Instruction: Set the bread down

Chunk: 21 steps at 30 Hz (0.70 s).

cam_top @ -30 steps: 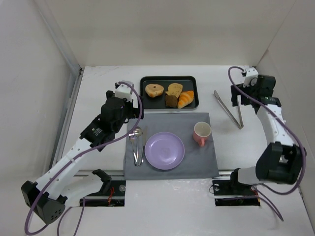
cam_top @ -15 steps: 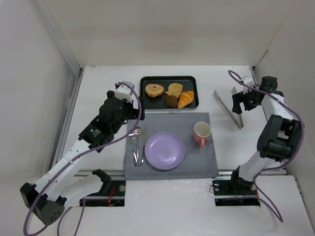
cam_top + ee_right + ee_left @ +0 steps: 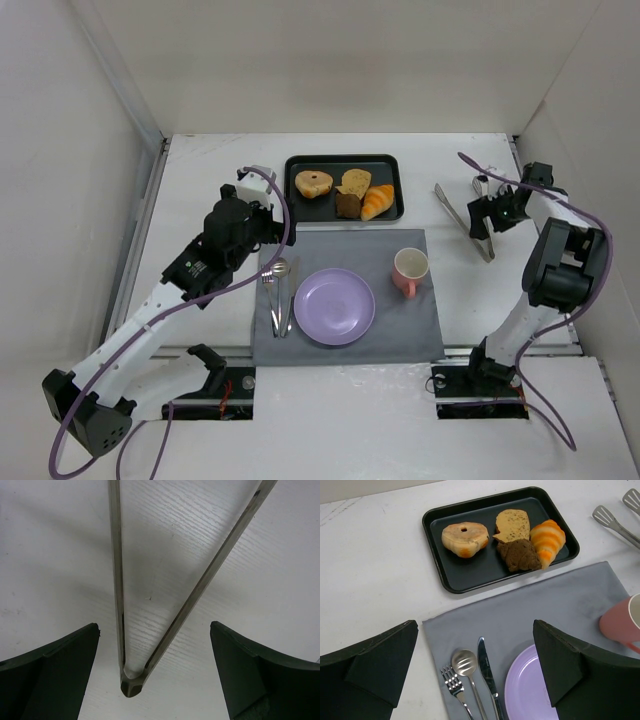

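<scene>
The right claw, spread wide and empty, straddles the hinge end of the tongs near the table's right edge. The left claw, likewise spread and empty, hovers left of centre. The bread lies at the left end of the tray toward the far edge; it is likely light, soft and easily dented, best pinched gently across its outer rim, with bare tray to its left and pastries just beside its right.

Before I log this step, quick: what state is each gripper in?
Left gripper: open, holding nothing.
Right gripper: open, straddling the tongs, not gripping them.
</scene>
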Motion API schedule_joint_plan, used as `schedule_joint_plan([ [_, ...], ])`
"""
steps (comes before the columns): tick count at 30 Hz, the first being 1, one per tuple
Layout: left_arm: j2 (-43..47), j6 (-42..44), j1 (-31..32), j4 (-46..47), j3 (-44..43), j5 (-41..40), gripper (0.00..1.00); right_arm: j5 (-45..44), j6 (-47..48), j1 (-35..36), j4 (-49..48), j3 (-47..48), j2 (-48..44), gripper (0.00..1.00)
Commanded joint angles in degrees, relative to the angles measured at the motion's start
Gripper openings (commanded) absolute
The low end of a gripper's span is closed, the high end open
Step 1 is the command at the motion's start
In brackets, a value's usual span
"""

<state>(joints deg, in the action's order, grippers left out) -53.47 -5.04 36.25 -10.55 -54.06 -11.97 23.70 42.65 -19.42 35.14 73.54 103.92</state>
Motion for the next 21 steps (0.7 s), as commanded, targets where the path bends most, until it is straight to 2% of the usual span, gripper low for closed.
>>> schedule_joint_plan([
  [1, 0.47, -0.59, -0.21, 1.32, -2.01, 0.63, 1.0, -0.76, 0.68, 0.0, -2.7, 1.61, 1.89, 0.97],
  [21, 1.0, -0.59, -0.21, 1.32, -2.01, 0.63, 1.0, 0.29, -0.91, 0.0, -2.7, 6.08, 8.22, 0.97],
])
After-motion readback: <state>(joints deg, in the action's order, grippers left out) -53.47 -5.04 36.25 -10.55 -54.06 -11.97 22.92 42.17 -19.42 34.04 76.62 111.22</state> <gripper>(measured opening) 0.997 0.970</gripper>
